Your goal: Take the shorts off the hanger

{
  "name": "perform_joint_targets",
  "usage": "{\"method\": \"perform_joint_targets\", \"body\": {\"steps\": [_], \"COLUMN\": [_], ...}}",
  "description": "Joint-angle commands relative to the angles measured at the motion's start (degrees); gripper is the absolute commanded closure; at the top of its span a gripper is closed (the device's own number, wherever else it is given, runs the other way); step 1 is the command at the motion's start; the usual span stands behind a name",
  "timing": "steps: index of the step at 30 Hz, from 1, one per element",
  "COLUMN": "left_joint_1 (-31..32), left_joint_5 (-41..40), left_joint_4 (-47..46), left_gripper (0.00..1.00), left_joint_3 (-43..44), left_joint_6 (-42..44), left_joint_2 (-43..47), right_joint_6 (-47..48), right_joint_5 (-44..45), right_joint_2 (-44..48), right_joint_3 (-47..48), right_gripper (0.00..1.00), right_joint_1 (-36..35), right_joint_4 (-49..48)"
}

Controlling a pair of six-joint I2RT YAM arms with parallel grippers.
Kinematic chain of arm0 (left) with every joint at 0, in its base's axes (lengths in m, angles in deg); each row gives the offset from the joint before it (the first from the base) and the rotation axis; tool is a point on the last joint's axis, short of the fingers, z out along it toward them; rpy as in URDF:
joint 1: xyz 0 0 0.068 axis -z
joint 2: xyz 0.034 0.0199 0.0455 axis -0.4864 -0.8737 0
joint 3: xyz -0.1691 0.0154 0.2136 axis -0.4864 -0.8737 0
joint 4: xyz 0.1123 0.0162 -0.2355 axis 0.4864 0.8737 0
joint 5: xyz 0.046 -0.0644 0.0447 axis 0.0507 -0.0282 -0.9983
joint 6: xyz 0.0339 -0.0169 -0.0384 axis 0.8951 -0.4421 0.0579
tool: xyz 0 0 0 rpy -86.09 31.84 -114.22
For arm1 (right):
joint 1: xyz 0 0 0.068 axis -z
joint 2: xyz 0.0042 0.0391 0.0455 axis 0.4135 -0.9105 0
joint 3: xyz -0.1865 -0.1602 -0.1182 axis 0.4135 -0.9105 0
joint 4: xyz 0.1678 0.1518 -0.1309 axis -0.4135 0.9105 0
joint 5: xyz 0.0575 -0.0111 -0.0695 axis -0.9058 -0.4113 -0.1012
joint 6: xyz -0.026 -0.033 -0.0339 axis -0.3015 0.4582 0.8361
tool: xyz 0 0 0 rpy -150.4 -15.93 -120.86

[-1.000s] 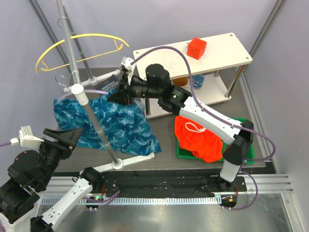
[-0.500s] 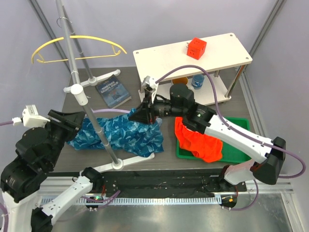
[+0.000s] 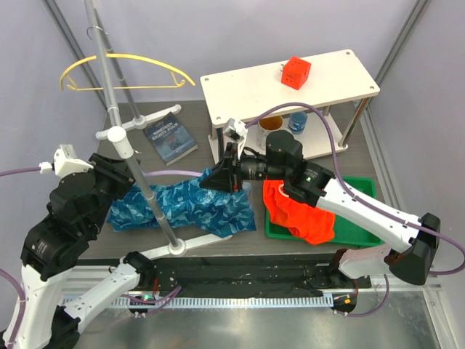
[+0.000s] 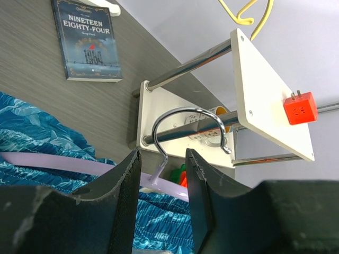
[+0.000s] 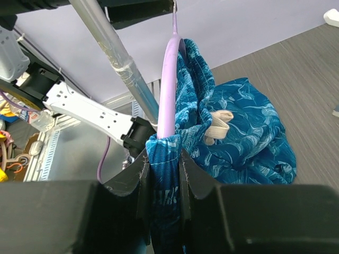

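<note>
Blue shorts (image 5: 249, 132), wavy-patterned cloth, hanging above table (image 4: 26, 63). One edge, draped over lilac plastic hanger (image 5: 168, 84), clamped between closed jaws of right gripper (image 5: 163, 159). Hanger's metal hook (image 4: 185, 112) straddled by left gripper (image 4: 162, 154), jaws apart, hook untouched. Orange shorts (image 3: 301, 214), white drawstring, heaped in green tray (image 3: 356, 185), apart from both grippers. Table dark grey wood-grain; white shelf (image 3: 327, 80) behind; walls pale lilac.

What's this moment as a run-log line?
left end effector: open, straddling lilac hanger's metal hook | right end effector: shut on blue-teal patterned cloth shorts | orange cloth shorts: on green tray
</note>
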Motion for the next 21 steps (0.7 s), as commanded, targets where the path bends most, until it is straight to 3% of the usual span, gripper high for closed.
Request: {"method": "perform_joint_targets", "body": {"steps": [1,9,10,13,15,17,18,20,21], "left_joint_1": [0.20,0.20,0.20,0.20,0.20,0.20,0.20,0.20,0.20], "left_joint_5": [0.22,2.24,2.94,3.48,3.04,1.47,0.93,-1.43,-2.23], "left_joint_4": [-3.80,-7.13,-7.57,-9.33,-8.81,-7.23,-6.88,-5.30,-4.95], "left_gripper": [0.61,0.64,0.67,0.89,0.96,0.99,0.99,1.00,0.99], "left_joint_3": [-2.75,-5.22,-5.31,-6.36,-6.36,-6.10,-6.36,-6.80,-7.32], "left_joint_6": [0.16,0.77,0.86,1.47,1.65,1.57,1.22,-0.45,-1.33], "left_joint_2": [0.53,-0.09,-0.44,-0.53,-0.44,0.08,0.44,1.75,2.28], "right_joint_6": [-2.52,-6.56,-6.74,-6.04,-5.16,-4.37,-4.37,-4.28,-4.19], "right_joint_5": [-2.70,-6.48,-6.48,-5.17,-2.37,4.74,6.68,10.56,11.61], "right_joint_2": [3.66,4.01,4.10,4.62,4.89,4.54,4.36,3.84,3.66], "right_joint_3": [0.06,-0.02,-0.11,-0.64,-0.38,1.54,2.17,3.05,3.31], "right_gripper": [0.99,0.99,0.99,0.99,0.99,0.90,0.76,0.60,0.45], "right_joint_1": [0.30,0.21,0.30,0.21,0.21,0.30,0.30,0.21,0.21], "right_joint_4": [-7.89,-10.53,-10.09,-8.52,-5.89,1.65,3.95,8.79,9.94]}}
